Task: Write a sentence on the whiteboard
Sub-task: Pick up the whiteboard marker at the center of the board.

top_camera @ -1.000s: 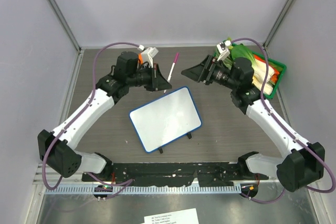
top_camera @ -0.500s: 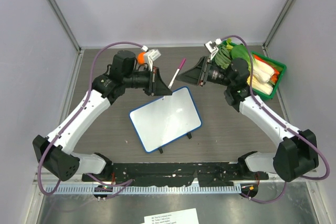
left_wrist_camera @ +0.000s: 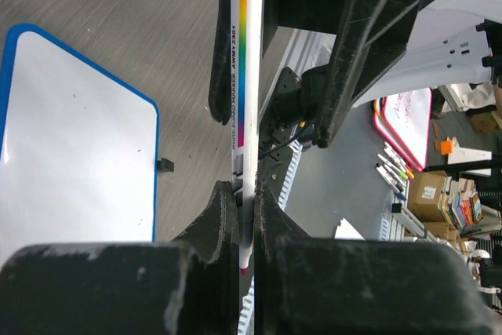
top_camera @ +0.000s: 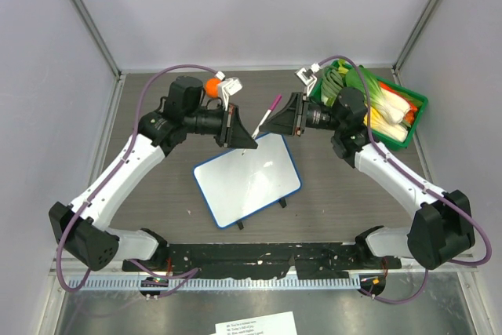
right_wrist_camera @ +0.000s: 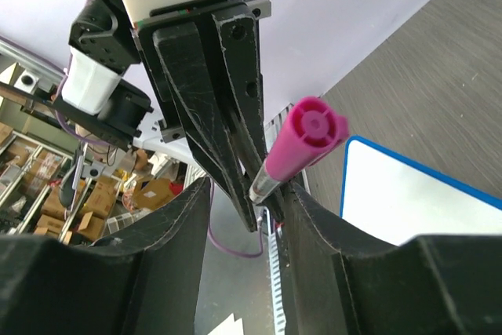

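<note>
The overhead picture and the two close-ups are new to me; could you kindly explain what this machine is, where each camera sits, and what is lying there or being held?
These are two white-and-black robot arms bolted at the near edge of a grey wood-grain table. The wide picture comes from a fixed camera above and behind them. Each close-up comes from a camera on one wrist, looking along its own fingers. On the table sit a small blue-framed whiteboard, blank, and at the far right a green plastic basket of vegetables. The left end effector is shut on a white marker with a rainbow stripe and a pink cap. The right end effector is open, its fingers either side of that cap, probably to pull it off.
</note>
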You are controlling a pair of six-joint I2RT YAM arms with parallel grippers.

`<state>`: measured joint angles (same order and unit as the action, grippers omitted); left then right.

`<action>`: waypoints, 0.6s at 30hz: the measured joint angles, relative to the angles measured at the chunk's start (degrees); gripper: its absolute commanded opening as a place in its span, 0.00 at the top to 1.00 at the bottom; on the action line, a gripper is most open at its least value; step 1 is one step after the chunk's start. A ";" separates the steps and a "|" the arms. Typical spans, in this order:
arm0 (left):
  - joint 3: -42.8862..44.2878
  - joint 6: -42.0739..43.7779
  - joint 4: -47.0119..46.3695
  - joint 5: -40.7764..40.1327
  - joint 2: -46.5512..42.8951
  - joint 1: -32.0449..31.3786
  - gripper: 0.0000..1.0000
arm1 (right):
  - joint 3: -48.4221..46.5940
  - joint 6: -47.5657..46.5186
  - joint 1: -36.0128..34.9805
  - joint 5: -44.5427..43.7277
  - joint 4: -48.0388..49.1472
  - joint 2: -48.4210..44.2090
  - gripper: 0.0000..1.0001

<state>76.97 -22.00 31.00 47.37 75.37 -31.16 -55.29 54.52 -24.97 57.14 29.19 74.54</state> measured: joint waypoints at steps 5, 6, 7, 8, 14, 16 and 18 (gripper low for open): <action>0.00 1.22 1.38 1.88 0.00 0.00 1.00 | 0.00 -2.19 0.00 1.51 -2.43 0.00 0.52; 0.00 1.36 1.51 2.16 0.00 0.00 1.00 | 0.00 -2.40 0.00 1.60 -2.69 0.00 0.52; 0.00 1.44 1.57 2.40 0.00 0.00 1.00 | 0.00 -2.67 0.00 1.73 -2.99 0.00 0.52; 0.00 1.46 1.64 2.69 0.02 0.00 1.00 | 0.00 -2.93 -0.02 1.84 -3.32 0.00 0.53; 0.00 1.44 1.68 3.43 0.24 -0.22 1.00 | 0.00 -3.45 -0.26 1.64 -4.24 0.00 0.54; 0.00 1.42 1.66 3.45 0.26 -0.28 1.00 | 0.00 -3.45 -0.59 1.20 -4.22 0.00 0.56; 0.00 1.40 1.62 3.45 0.26 -0.39 1.00 | 0.00 -3.41 -0.96 0.68 -4.04 0.00 0.57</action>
<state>76.97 -20.60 32.62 50.83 75.64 -31.55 -55.29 51.11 -25.93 57.82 25.15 74.54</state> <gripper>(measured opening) 0.056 0.449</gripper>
